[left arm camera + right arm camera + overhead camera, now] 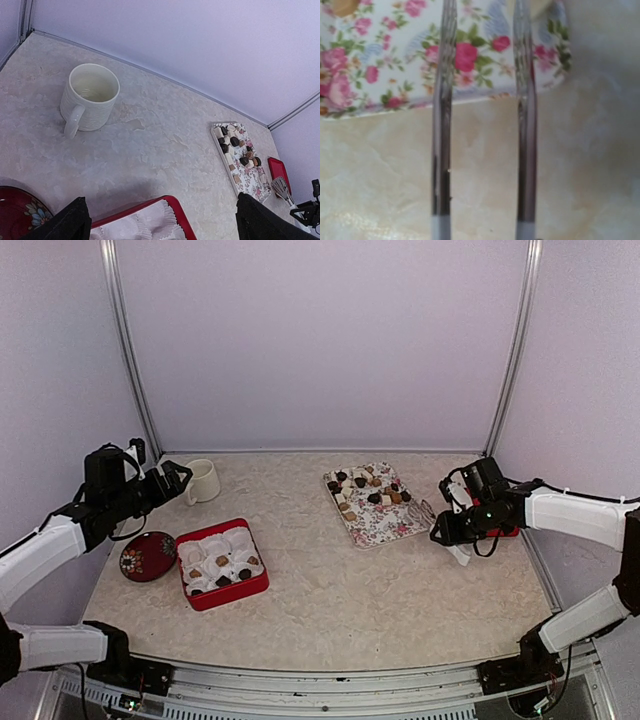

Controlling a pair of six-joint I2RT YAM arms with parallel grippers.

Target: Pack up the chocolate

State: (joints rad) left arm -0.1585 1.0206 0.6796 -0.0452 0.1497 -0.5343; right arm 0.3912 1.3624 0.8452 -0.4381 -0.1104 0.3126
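Gripping thin metal tongs [442,125], the right gripper [452,530] is partly closed around them, and their two prongs reach over the edge of the floral tray [395,528]. Most of the chocolate [372,497] lies on that tray's far half; a few pieces sit in the paper cups of the red box [258,585]. The left gripper [172,480] hangs wide open and empty beside the mug [203,480], above the dish [148,555].
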